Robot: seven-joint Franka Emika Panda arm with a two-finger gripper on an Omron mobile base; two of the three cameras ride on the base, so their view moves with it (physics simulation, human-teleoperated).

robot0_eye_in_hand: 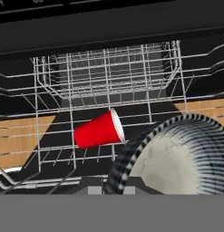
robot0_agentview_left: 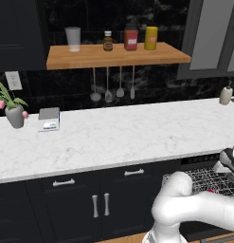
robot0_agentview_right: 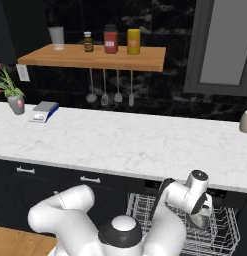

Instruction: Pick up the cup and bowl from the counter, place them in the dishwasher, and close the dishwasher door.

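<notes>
Over the dishwasher [robot0_agentview_right: 230,235] rack, a rigid, likely breakable striped bowl [robot0_eye_in_hand: 177,158], best gripped by its rim, nears the fallen red cup [robot0_eye_in_hand: 99,130]; gripper [robot0_agentview_right: 199,216] closure unclear.

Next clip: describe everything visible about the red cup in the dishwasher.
The red plastic-looking cup is a plain tapered tumbler with a white rim and pale inside. In the hand view it lies on its side on the grey wire rack of the dishwasher, mouth pointing toward the black-and-white striped bowl beside it. Cup and bowl look close, but contact cannot be confirmed. Nothing grips the cup.
</notes>
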